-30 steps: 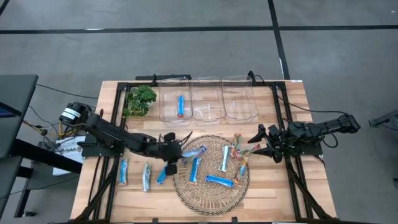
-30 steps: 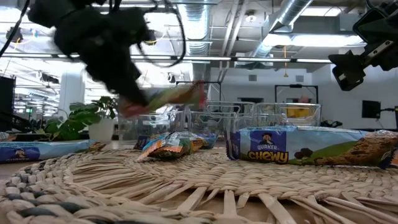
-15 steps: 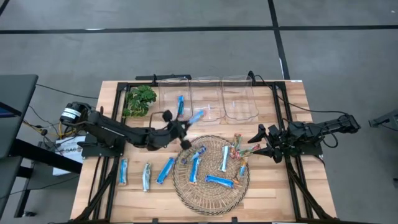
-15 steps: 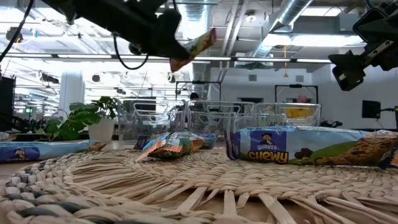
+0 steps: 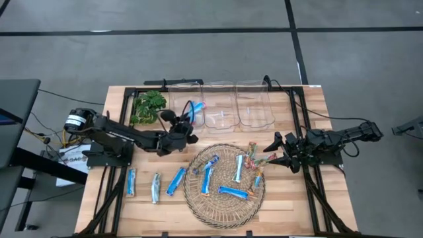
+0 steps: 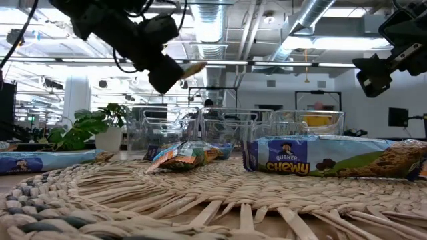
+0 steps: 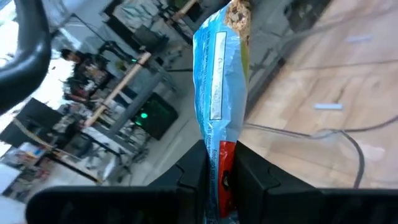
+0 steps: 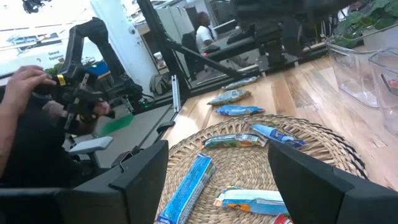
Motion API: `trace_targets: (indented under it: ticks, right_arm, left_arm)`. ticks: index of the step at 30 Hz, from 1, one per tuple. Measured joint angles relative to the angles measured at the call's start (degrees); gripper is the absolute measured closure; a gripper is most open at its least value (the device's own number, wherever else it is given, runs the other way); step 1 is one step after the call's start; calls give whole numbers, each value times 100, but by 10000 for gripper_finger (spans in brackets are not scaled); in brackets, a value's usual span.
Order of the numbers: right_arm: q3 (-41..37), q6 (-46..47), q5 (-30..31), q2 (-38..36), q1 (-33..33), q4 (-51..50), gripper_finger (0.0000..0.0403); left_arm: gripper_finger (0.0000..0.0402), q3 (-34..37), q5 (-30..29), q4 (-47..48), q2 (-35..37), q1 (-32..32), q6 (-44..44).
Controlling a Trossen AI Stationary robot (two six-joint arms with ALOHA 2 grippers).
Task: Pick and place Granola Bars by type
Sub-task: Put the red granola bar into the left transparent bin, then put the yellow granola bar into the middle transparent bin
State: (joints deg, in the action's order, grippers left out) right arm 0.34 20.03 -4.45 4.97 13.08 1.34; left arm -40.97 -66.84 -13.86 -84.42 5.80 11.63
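Note:
My left gripper [image 5: 188, 119] is shut on a blue granola bar [image 5: 194, 108] and holds it in the air over the leftmost clear bin [image 5: 177, 112]. In the low view that gripper [image 6: 175, 69] is high up, with the bar's tip [image 6: 194, 67] poking out. Several blue bars lie flat on the woven mat [image 5: 198, 195], and multicoloured ones [image 5: 253, 153] lie at its right side. Three blue bars [image 5: 154, 188] lie flat on the table left of the mat. My right gripper [image 5: 273, 151] hangs open at the mat's right edge and touches nothing. My left gripper pinches the blue bar between its two fingers [image 7: 252, 177] at the wrapper's red end [image 7: 224, 167]. The rest of the bar [image 7: 217, 87] sticks straight out past the fingertips, along the fingers. The bar is lifted clear of the table and the bin.
Three clear bins [image 5: 221, 106] stand in a row at the far edge, with a green potted plant [image 5: 148, 106] to their left. Black frame rails run along both table sides. In the right wrist view a person's hand [image 8: 25, 78] shows in the room beyond the table.
My left gripper has carried the blue bar up from the mat's left edge toward the far edge, to above the leftmost bin, turning as it went. The bar is lifted clear. My right arm has kept still.

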Motion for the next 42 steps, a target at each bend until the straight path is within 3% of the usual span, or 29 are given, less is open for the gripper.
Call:
trace_targets:
  ticks: [4,9,23,32,36,42]
  right_arm:
    - [0,-1,-2,0,-1,0,132]
    - [0,0,-1,0,-2,-1,132]
    - [0,0,-1,-1,-2,-1,132]
    - [0,-2,0,0,-2,-2,132]
    - [-1,0,-1,0,0,-2,132]
    - [0,-2,0,-2,0,-2,132]
  left_arm:
    - [352,0,359,164,0,-213,-150]
    - [346,0,202,294,0,-399,-304]
    - [244,0,210,594,0,-586,-541]
    - [235,0,321,590,0,-586,-652]
    - [235,0,873,504,0,-586,-769]
    - [235,0,2547,153,0,-521,-854]
